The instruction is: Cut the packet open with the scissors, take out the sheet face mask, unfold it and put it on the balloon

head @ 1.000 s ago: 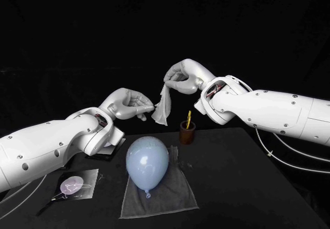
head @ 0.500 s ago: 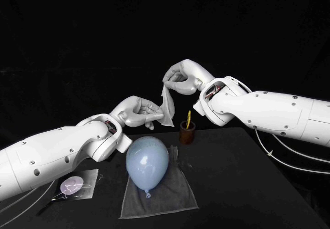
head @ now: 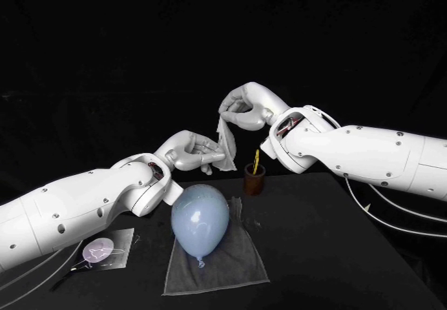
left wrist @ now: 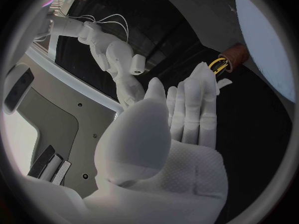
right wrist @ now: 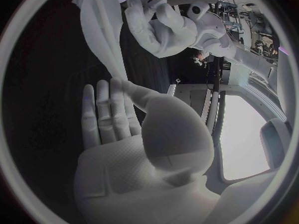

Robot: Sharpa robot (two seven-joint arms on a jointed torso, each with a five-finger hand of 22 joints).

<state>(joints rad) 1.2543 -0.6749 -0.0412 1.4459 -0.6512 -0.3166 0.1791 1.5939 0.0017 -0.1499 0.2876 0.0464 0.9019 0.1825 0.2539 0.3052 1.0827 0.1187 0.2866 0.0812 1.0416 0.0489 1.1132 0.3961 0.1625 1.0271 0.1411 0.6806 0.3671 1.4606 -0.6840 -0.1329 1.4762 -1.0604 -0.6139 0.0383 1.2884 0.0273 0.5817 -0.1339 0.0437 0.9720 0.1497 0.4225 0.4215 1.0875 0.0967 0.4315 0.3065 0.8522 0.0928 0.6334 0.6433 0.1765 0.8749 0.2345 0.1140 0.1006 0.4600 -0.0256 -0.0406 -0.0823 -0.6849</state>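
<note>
- brown cup [head: 253, 180]: you'll see it upright on the black table [head: 354, 258], below the right hand [head: 244, 106], well apart.
- grey cloth [head: 228, 258]: flat on the table, below the left hand [head: 196, 150].

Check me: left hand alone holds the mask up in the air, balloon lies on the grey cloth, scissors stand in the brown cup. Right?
No: in the head view the right hand pinches the mask at its top while the left hand is beside it lower down. The balloon on the grey cloth and scissors in the brown cup are right.
</note>
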